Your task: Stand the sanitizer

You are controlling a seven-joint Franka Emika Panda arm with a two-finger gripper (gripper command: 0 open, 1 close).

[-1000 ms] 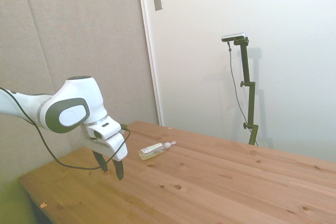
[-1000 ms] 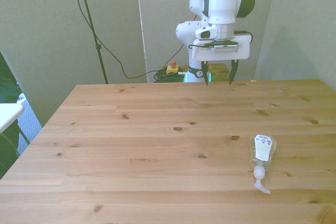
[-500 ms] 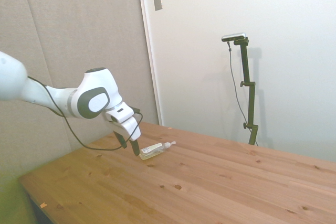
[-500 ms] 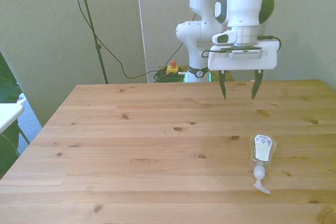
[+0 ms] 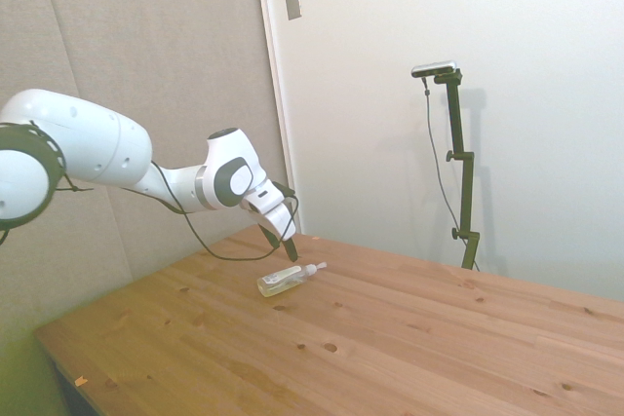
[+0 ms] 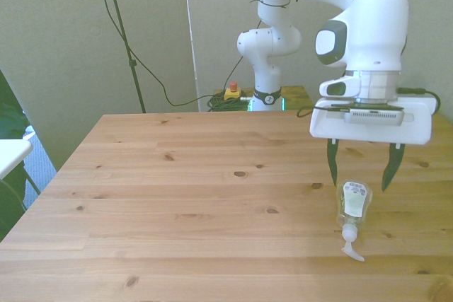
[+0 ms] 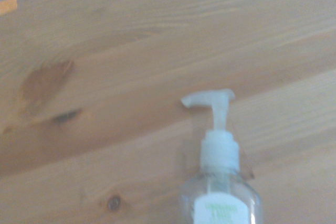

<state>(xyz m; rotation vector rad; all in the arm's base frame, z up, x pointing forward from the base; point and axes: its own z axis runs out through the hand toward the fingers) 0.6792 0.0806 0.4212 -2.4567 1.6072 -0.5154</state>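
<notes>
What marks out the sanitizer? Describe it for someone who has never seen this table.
On the wooden table, look toward the front view's right, just below the open gripper. The sanitizer lies there on its side: a small clear bottle, pale label, white pump top, the only loose item.

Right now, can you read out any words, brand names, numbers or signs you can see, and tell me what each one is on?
Nothing can be read out with confidence.
Sanitizer label: green print shows in the front and wrist views, but it is too small and blurred to read.
Robot base joint: a small round mark, too small to read.
Gripper, table and walls: no text visible.
</notes>
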